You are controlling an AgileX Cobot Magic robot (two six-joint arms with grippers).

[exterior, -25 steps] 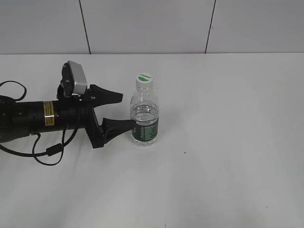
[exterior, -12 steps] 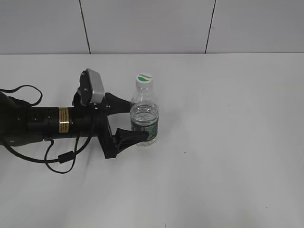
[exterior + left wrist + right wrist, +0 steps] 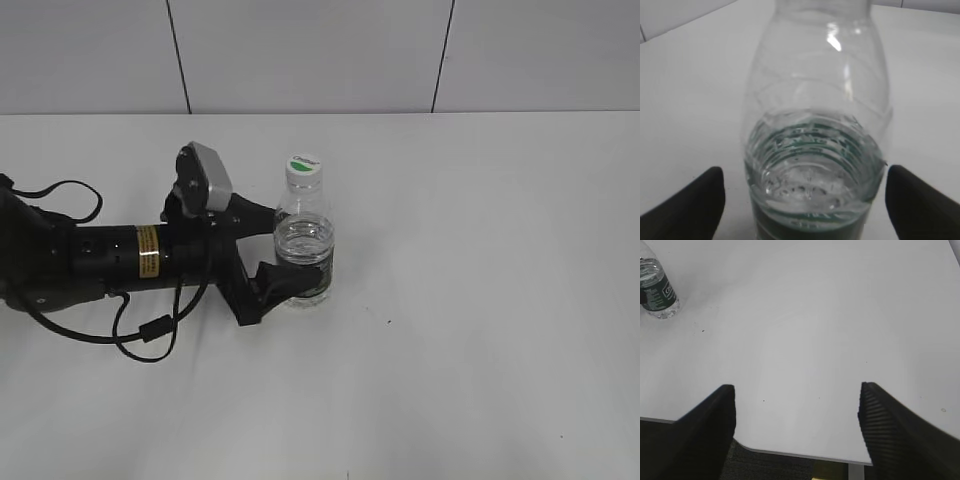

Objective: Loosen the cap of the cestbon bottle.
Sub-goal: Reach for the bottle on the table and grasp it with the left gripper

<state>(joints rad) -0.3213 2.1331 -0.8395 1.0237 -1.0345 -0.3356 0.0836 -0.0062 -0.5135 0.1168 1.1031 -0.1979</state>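
Note:
The cestbon bottle [image 3: 305,235] stands upright on the white table, clear with water and a dark green label band. Its white cap [image 3: 303,168] with the green logo sits on the neck. My left gripper [image 3: 297,250] reaches in from the left, open, with one finger on each side of the bottle's lower body. In the left wrist view the bottle [image 3: 815,145] fills the frame between the open fingers [image 3: 805,202], with a gap on both sides; the cap is cut off above. My right gripper [image 3: 795,425] is open and empty, far from the bottle [image 3: 657,292].
A black cable [image 3: 140,330] loops on the table beside the left arm. The table's near edge [image 3: 790,452] shows under the right gripper, with dark floor below. A tiled wall [image 3: 320,50] stands behind the table.
My left arm has moved right toward the bottle, so the open fingers now straddle its lower body instead of stopping just left of it. The bottle has not moved.

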